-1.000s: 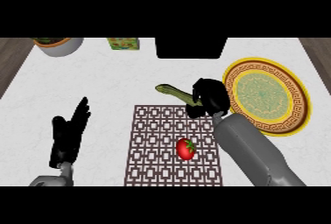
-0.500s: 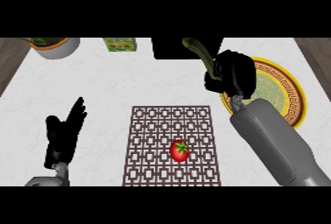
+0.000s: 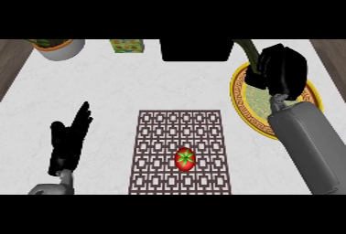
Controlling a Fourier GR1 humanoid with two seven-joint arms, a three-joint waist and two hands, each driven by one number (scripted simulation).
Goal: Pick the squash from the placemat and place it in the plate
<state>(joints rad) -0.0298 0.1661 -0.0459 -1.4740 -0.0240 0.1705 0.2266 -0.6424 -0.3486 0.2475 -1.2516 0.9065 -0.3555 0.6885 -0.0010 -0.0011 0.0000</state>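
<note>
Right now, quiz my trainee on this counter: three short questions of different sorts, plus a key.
1. True or false: the squash lies on the placemat.
2. What lies on the placemat? A) a tomato B) a spoon C) a cup
3. Fill in: the ___ hand holds the squash over the plate.

Key: 1 false, it is up in a hand. 2 A. 3 right; the right hand is curled round it.

Bright, even, diffuse light is falling across the white counter [image 3: 135, 87], washing it nearly flat. The black left hand [image 3: 67, 142] and right hand [image 3: 283, 68] are reading as dark shapes with little shading.
</note>
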